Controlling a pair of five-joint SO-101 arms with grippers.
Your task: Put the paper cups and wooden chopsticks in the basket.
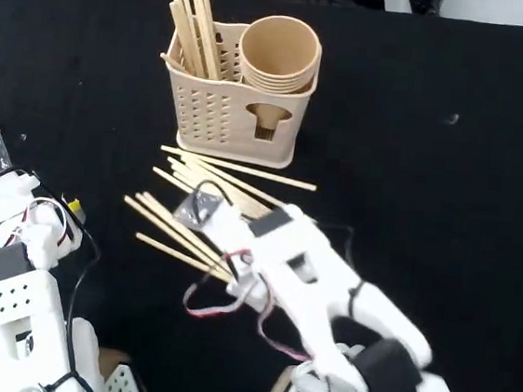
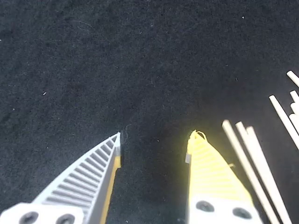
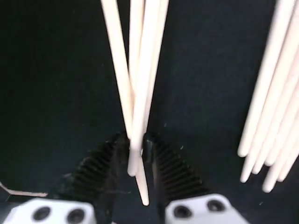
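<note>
Right jaws: clenched on a few wooden chopsticks (image 3: 135, 93), gripping near one end; the short ends poke back past the jaws towards the wrist
Held sticks: long free part runs out ahead of the jaws, low over the worktop (image 1: 427, 223), fanning a little; one crosses the others at the pinch
Left jaws: released, nothing between them, hanging over bare black worktop; left arm (image 1: 8, 291) sits at 8 o'clock in the high view
Right arm (image 1: 316, 295): reaches in from 5 o'clock towards the middle
Loose chopsticks (image 1: 235, 179): a scattered pile flat on the worktop, at 12 o'clock from the right jaws, between them and the basket; a few more ends lie just beside the left jaws
Basket (image 1: 228, 118): upright at 12 o'clock, pale, perforated walls, two compartments
Paper cups (image 1: 278, 53): nested stack already in the 3 o'clock compartment
Stowed chopsticks (image 1: 194, 34): bundle standing tilted in the 9 o'clock compartment
Handling, judged: sticks are light, stiff, smooth and round, so likely to roll, pivot or slide out singly under a loose pinch; not fragile
Where to hold, judged: squeeze a small bunch across the shafts; an end grip suits dropping them in tip-first, though the far ends may sag or swing
Task state, judged: cups done, chopsticks partly in
</note>
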